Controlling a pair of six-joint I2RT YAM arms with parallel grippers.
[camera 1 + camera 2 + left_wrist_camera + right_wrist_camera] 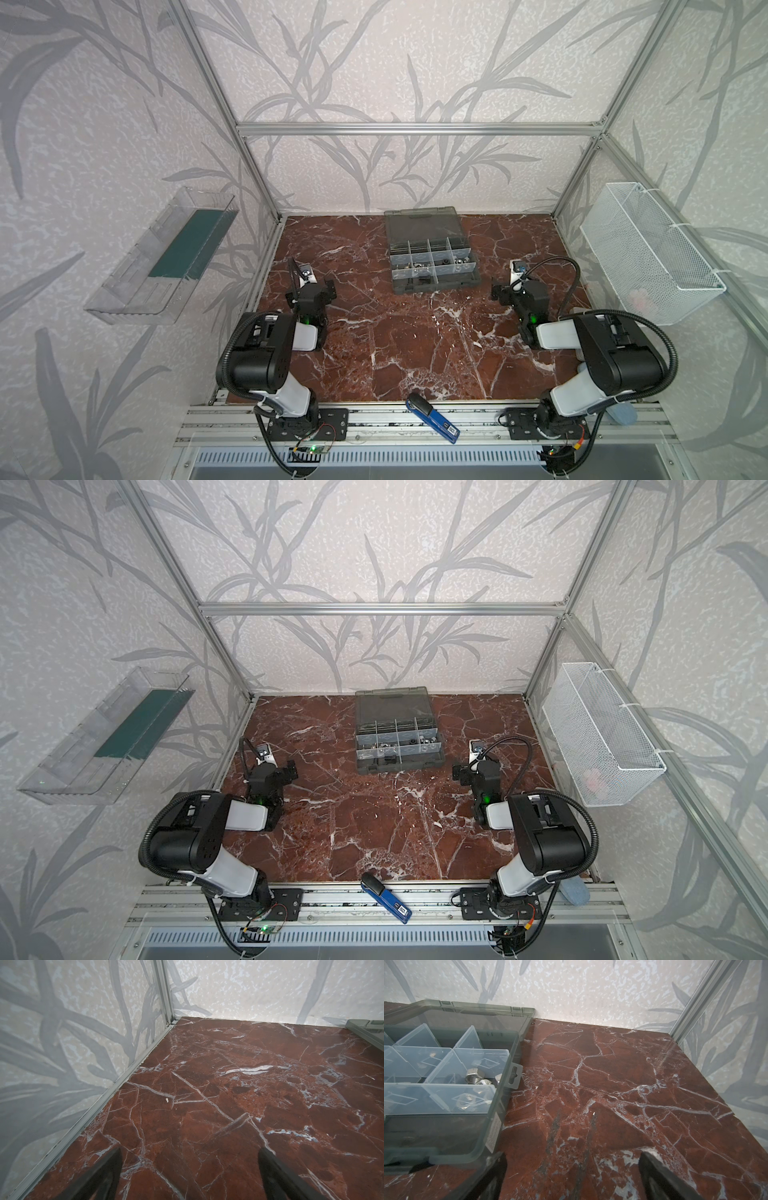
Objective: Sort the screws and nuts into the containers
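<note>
Nuts (473, 1078), shiny and hexagonal, are lying piled in a cell at the right end of the grey organiser case (500, 1105), behind its pale translucent dividers (446, 1064). In both top views the case is sitting open at the back middle of the red marble-patterned table (415, 345), with its smoky lid (422, 226) leaning back toward the rear wall. Dark specks in neighbouring cells are showing too small to name as screws. Left gripper (190, 1150) is hanging above bare tabletop with its jaws spread wide, gripping nothing. Right gripper (573, 1153) is hanging just beside the case's end wall, jaws likewise spread wide and empty.
</note>
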